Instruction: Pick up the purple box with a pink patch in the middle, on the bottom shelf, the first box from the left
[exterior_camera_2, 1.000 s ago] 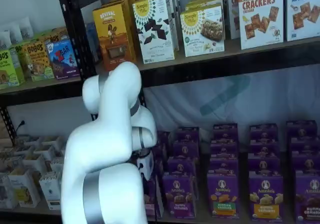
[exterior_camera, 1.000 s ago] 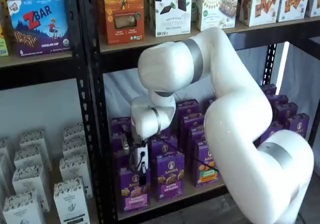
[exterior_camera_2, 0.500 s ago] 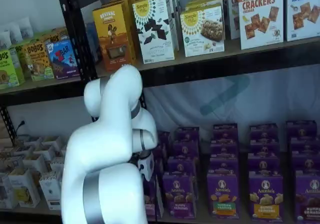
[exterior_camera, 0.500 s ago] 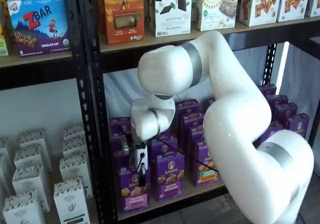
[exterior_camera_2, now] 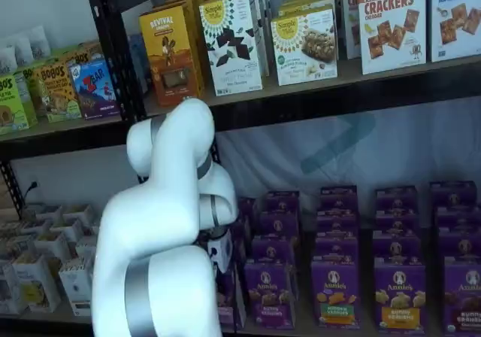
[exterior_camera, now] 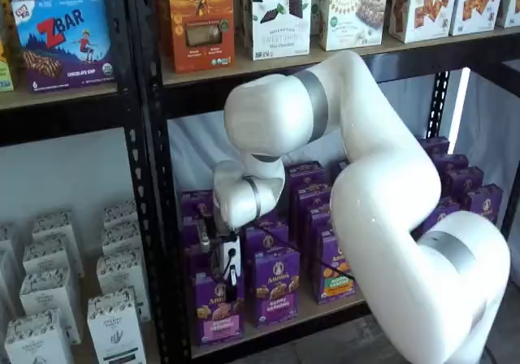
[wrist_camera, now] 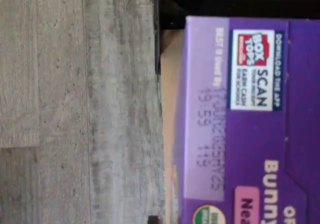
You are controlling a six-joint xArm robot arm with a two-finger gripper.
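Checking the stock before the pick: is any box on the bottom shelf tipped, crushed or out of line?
Nothing stands out. The purple box stands upright at the front of the bottom shelf, level with the neighbouring purple boxes. The hand hangs right in front of it. The arm hides some boxes.

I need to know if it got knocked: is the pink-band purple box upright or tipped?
Upright: the purple box stands on the bottom shelf, front facing out.

The bottom shelf carries rows of purple boxes.
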